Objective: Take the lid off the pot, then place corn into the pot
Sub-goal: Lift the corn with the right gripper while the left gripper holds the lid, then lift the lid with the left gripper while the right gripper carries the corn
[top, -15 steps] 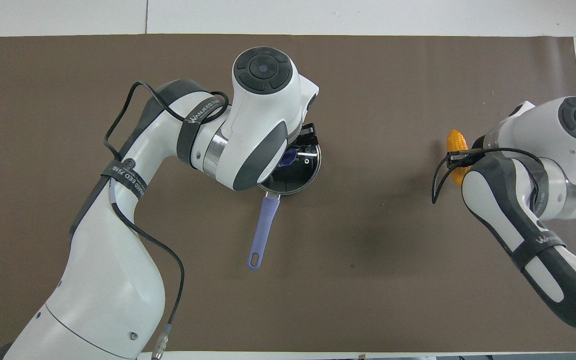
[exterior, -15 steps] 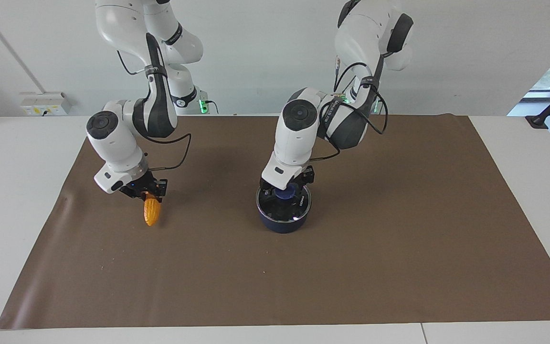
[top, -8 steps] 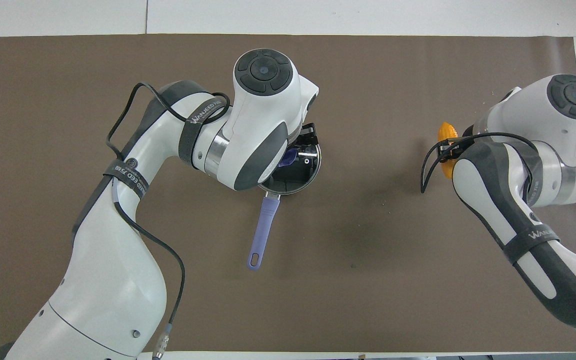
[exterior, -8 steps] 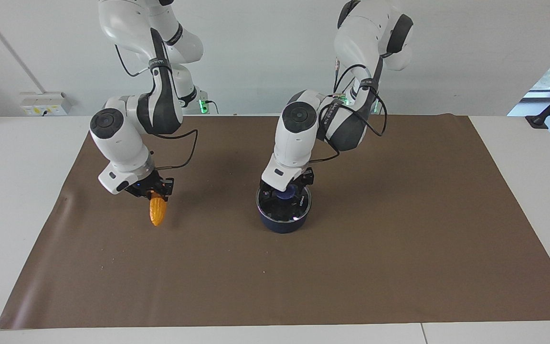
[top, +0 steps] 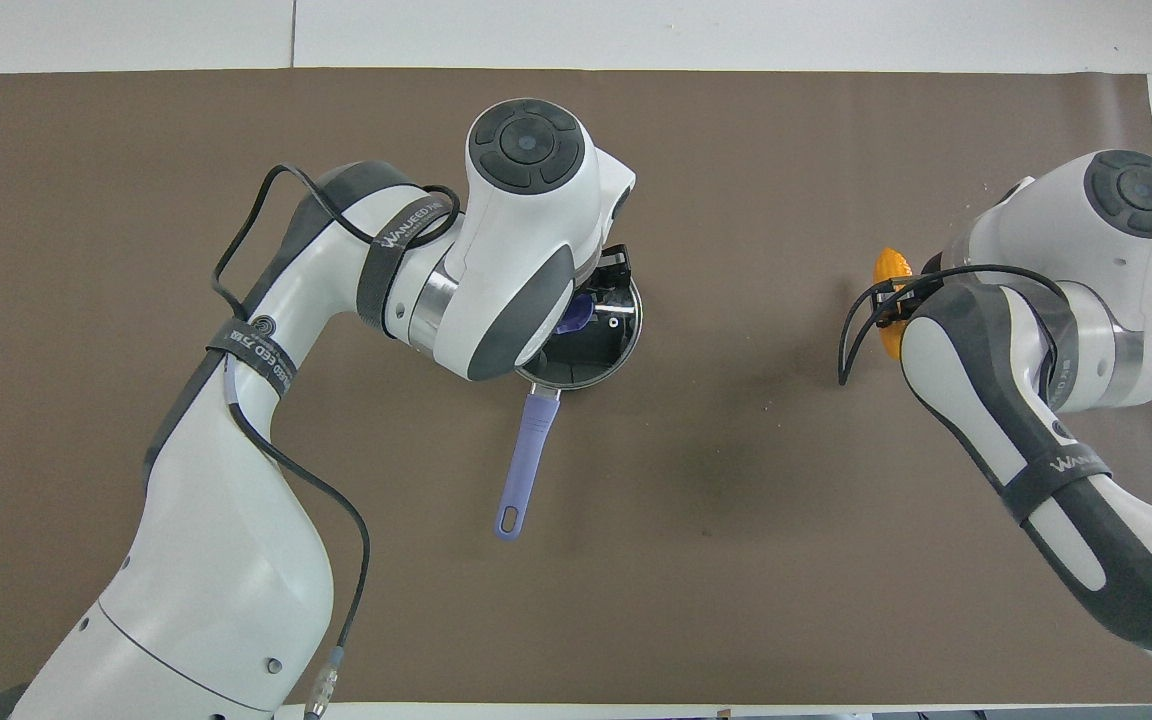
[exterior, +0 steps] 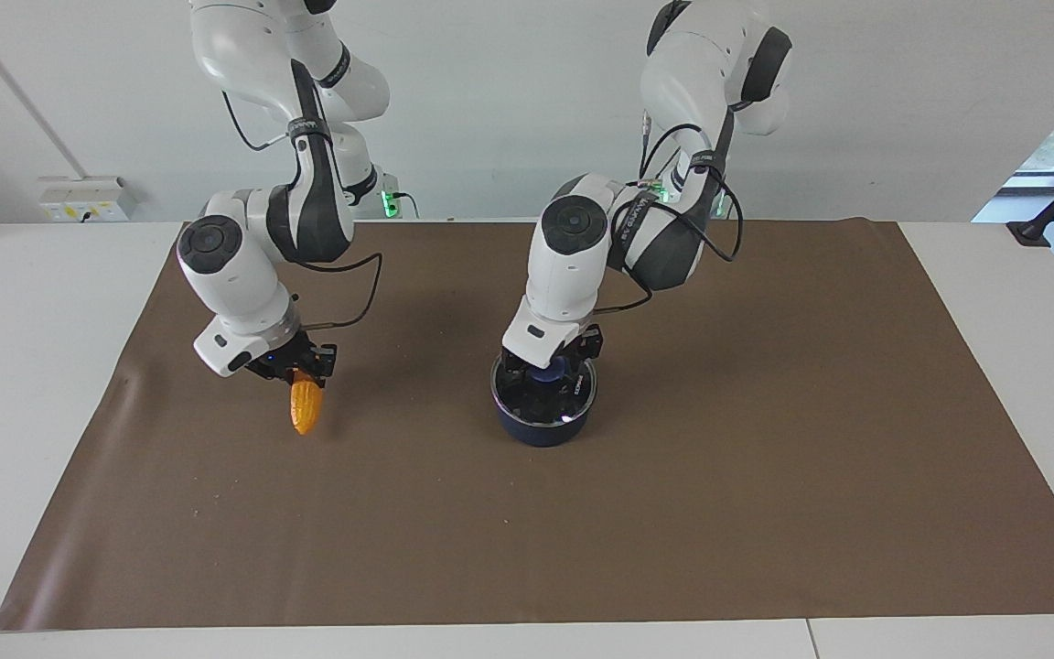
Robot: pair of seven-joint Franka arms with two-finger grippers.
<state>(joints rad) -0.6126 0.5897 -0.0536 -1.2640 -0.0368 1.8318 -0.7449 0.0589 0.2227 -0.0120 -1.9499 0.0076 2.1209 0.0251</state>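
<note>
The dark navy pot point(exterior: 541, 423) stands mid-mat, its blue-purple handle point(top: 526, 460) pointing toward the robots. The glass lid point(exterior: 568, 395) lies on it. My left gripper point(exterior: 550, 369) is down over the lid, its fingers starting to close around the blue knob point(exterior: 553, 367). The left arm hides most of the lid in the overhead view point(top: 621, 335). My right gripper point(exterior: 296, 366) is shut on the yellow-orange corn point(exterior: 306, 409). It holds the corn tip down above the mat, toward the right arm's end. The corn also shows in the overhead view point(top: 889, 265).
A brown mat point(exterior: 673, 513) covers the white table point(exterior: 33, 366). Nothing else lies on the mat.
My right gripper has carried the corn a short way toward the pot. The left gripper has stayed at the lid's knob, and the lid is still on the pot.
</note>
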